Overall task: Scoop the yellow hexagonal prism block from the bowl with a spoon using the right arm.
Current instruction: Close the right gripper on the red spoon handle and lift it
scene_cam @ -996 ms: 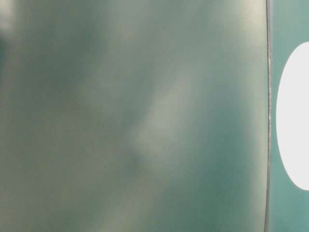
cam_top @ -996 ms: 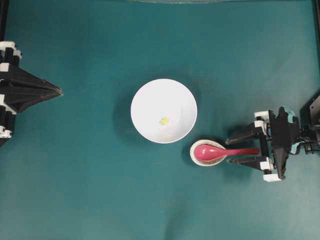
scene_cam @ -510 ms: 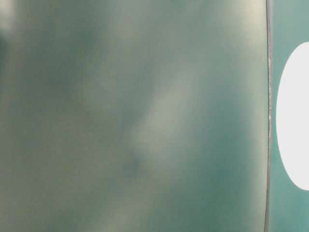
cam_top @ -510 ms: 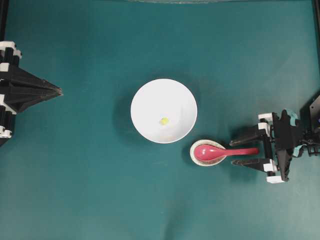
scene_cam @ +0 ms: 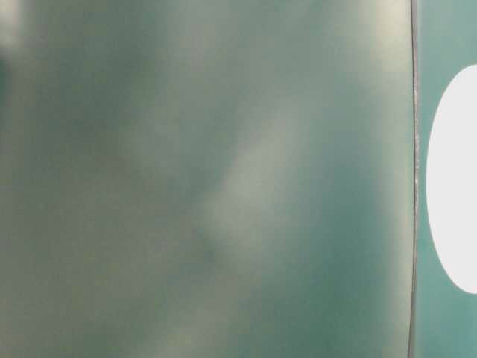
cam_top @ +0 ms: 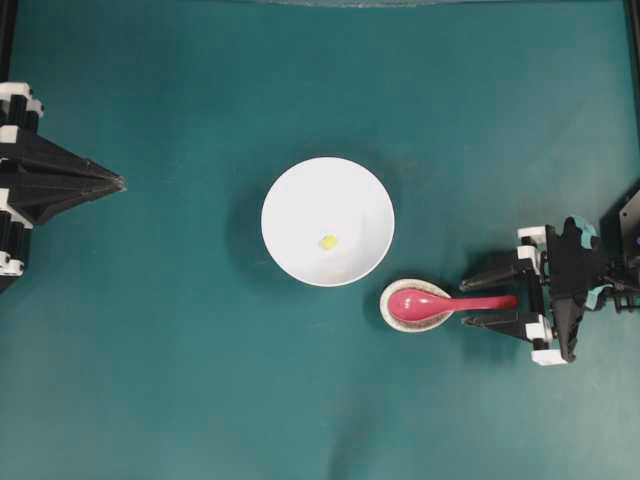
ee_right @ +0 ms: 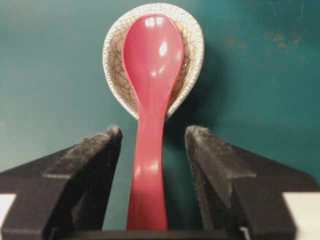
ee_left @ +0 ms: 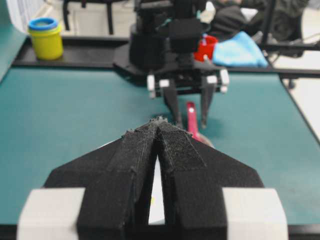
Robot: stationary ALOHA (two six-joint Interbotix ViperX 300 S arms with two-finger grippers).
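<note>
Yellow hexagonal prism block (cam_top: 327, 241), a tiny thing, lies on the floor of the white bowl (cam_top: 290, 195), a little toward the bowl's near side in the overhead view; the bowl stands about mid-desk on the teal desk (cam_top: 180, 380). Just beside the bowl, toward the desk's right edge and a small gap away from its rim, sits a small crackle-glazed oval spoon rest (ee_right: 114, 75). The pink-red spoon (ee_right: 150, 90) lies with its scoop in that rest, its handle pointing at the right edge.

The right gripper (ee_right: 152, 145) stands with its jaws wide, one black padded finger (ee_right: 92, 155) on each side of the handle, with a gap on both sides; the handle is not pinched.

At the left edge, well apart from the bowl, the left gripper (ee_left: 159, 131) has its two pads pressed together at the tips, holding nothing. The table-level view is a blur, showing only a white oval at its right edge.
</note>
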